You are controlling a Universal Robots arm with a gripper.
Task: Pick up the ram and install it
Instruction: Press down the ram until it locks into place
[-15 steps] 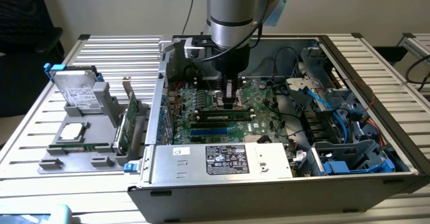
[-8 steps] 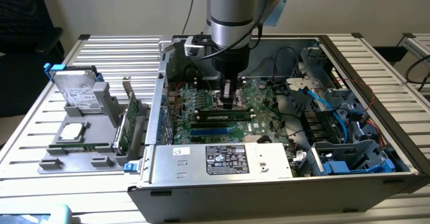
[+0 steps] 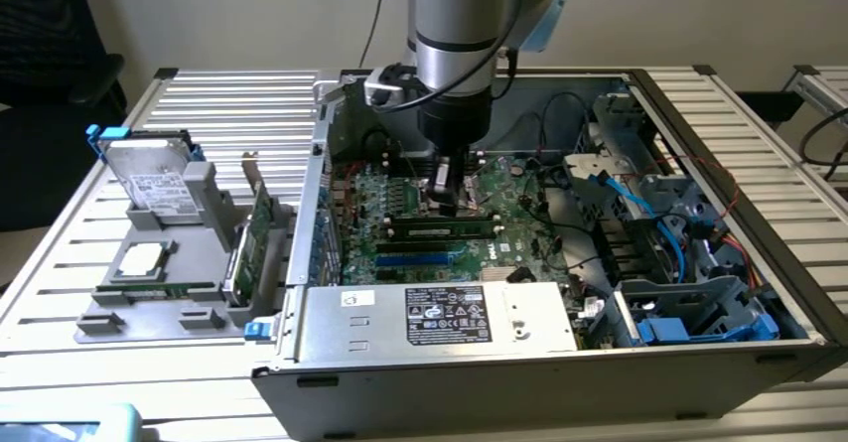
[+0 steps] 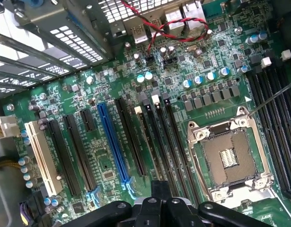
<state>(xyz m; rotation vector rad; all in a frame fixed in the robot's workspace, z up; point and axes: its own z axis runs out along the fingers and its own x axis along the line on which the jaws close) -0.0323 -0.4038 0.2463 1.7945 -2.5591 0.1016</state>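
Hovering closed just above the ram (image 3: 444, 230), the gripper (image 3: 446, 196) should press straight down, centred, without tilting.

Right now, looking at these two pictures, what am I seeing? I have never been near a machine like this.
The thick grey column is a robot arm. The part at its tip is its hand, closed and low over the green motherboard of an open computer case. One picture comes from a camera off the arm. The other comes from a camera on the wrist, looking at the board's long slots and empty processor socket. A ram stick sits along the slots, close to the hand. On the slatted table, at the exterior view's left, a grey holder carries a hard drive and other parts. I cannot see anything gripped.
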